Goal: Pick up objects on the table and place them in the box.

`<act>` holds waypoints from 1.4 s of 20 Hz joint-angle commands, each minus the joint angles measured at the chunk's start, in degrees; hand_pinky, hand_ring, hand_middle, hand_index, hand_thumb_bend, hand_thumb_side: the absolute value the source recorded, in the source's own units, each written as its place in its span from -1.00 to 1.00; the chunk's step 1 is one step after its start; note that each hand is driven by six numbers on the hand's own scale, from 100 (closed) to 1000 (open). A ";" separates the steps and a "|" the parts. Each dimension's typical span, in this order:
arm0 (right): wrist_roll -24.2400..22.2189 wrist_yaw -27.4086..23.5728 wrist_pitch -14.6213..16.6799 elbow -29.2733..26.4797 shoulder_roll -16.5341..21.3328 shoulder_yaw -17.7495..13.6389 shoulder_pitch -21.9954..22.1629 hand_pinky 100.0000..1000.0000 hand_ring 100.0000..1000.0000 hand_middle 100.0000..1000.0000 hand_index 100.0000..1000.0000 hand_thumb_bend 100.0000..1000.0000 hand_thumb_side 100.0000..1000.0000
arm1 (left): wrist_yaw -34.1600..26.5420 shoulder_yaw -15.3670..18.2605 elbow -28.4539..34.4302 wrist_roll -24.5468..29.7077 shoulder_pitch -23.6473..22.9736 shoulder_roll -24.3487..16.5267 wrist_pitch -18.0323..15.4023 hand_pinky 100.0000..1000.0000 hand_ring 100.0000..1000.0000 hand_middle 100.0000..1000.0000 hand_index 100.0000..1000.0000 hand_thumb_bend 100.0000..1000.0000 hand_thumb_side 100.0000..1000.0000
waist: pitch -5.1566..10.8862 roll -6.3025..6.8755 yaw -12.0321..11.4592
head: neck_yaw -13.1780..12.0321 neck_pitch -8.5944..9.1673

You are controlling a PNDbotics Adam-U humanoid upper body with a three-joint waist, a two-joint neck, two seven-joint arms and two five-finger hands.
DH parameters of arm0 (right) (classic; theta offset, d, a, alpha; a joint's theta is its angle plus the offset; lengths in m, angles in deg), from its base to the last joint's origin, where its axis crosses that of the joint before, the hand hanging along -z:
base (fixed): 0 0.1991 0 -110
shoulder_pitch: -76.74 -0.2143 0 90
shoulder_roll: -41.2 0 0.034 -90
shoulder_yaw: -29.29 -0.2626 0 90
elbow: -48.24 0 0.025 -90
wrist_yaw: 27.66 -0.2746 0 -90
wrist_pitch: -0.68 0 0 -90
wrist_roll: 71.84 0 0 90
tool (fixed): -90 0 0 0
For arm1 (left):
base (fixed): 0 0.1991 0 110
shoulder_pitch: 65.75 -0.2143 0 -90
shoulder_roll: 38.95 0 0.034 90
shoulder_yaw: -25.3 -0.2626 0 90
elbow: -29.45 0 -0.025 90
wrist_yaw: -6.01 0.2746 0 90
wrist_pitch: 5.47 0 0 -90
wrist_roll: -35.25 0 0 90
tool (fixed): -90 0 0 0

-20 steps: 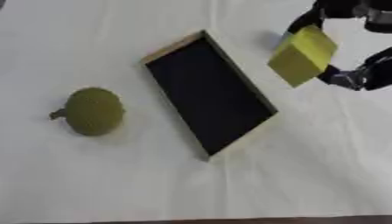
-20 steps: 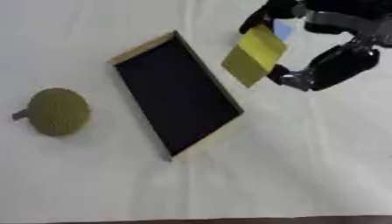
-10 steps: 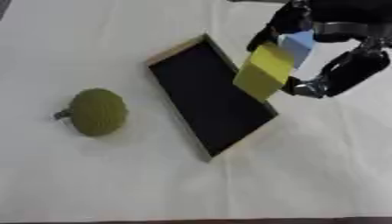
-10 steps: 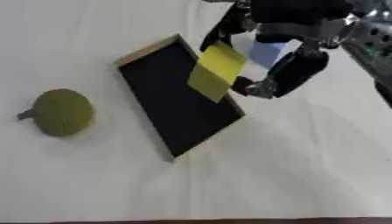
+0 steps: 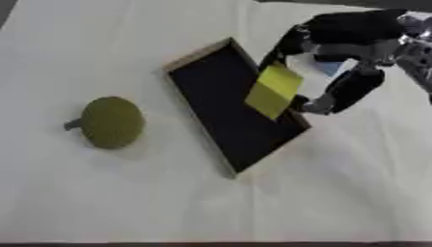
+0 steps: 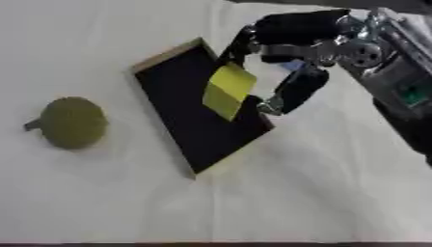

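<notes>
A yellow block hangs tilted over the right side of the box, a shallow tray with a black inside and a pale wooden rim. My right hand reaches in from the upper right, fingers and thumb curled round the block's upper end. Something blue shows behind the hand, inside its curl. A round olive-green fruit with a short stem lies on the cloth left of the box. My left hand is in neither view.
A white cloth covers the table. The right forearm runs in from the right edge. A dark strip marks the table's near edge along the bottom.
My right hand has carried the yellow block leftward, from beside the box's right edge to above its black inside. The fruit and box stay put.
</notes>
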State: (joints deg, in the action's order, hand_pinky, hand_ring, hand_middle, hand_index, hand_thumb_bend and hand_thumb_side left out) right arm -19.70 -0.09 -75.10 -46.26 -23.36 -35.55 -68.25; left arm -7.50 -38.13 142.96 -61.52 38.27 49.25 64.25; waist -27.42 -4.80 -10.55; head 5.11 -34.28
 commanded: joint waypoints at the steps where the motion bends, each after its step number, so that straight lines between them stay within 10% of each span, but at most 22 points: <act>1: 1.06 2.68 0.03 1.86 0.03 0.13 -1.06 0.62 0.45 0.13 0.29 -1.00 -0.70 | -0.24 0.06 1.08 0.33 0.18 -0.79 0.02 0.68 0.38 0.16 0.62 -1.00 0.12 | 1.10 0.31 -0.10 | 0.14 0.15; 8: -1.65 6.11 4.35 3.03 -0.38 1.10 -0.16 0.77 0.75 0.58 0.72 -0.91 -0.68 | -0.39 0.17 1.08 0.51 0.13 -0.60 0.08 0.69 0.38 0.16 0.62 -1.00 0.12 | 0.81 0.35 -0.15 | 0.15 0.04; 17: -3.28 7.83 8.18 1.89 0.00 0.12 0.54 0.87 0.85 0.70 0.81 -0.64 -0.22 | -0.53 0.19 1.08 0.63 0.11 -0.42 0.21 0.69 0.39 0.16 0.62 -1.00 0.12 | 0.87 0.51 -0.08 | 0.05 -0.01; 28: -2.54 4.93 5.55 -1.85 0.95 -3.30 1.80 0.86 0.82 0.68 0.80 -0.75 -0.57 | -0.65 0.17 1.08 0.79 0.14 -0.21 0.40 0.69 0.39 0.16 0.62 -1.00 0.12 | 1.21 0.64 0.14 | -0.16 0.13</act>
State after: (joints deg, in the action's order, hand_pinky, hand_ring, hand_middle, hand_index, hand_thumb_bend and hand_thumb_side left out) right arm -22.46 5.42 -69.06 -46.67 -24.41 -37.56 -65.87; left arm -8.11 -38.13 142.96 -60.88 38.28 49.91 64.63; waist -27.78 -4.65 -10.47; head 5.08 -34.27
